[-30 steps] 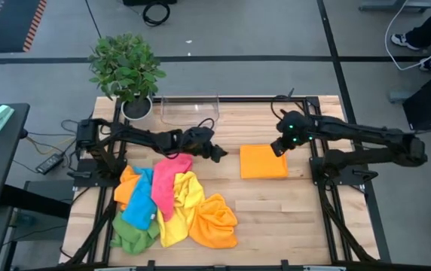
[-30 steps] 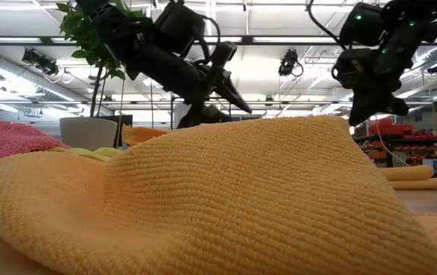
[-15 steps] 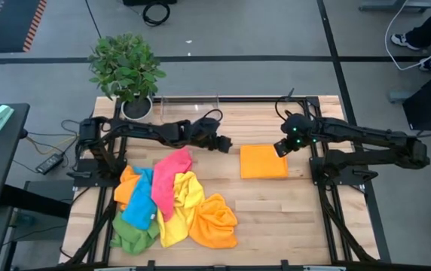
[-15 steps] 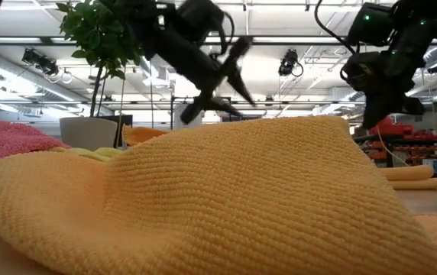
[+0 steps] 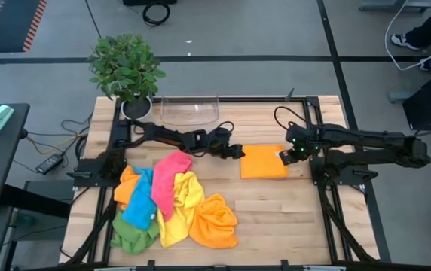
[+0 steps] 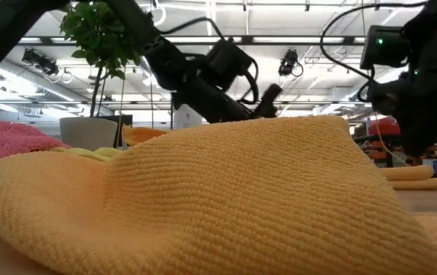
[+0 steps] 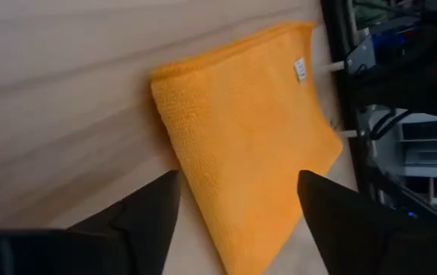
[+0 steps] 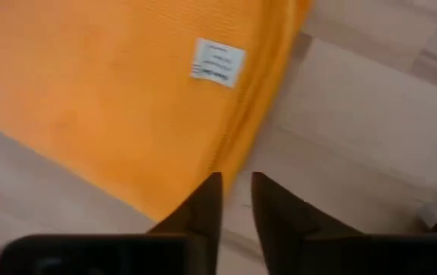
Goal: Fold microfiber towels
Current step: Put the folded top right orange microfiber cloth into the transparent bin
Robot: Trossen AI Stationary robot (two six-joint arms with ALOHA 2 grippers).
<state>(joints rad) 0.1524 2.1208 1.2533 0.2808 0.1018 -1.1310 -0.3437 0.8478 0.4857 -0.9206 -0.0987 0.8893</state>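
Overhead, table-level, two wrist views (close)

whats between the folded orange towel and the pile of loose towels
Bare wooden table; the high view shows nothing lying between the folded orange towel and the pile of loose towels.

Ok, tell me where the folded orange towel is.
In the high view the folded orange towel lies flat right of the table's centre, between the left gripper and the right gripper, apart from the towel pile.
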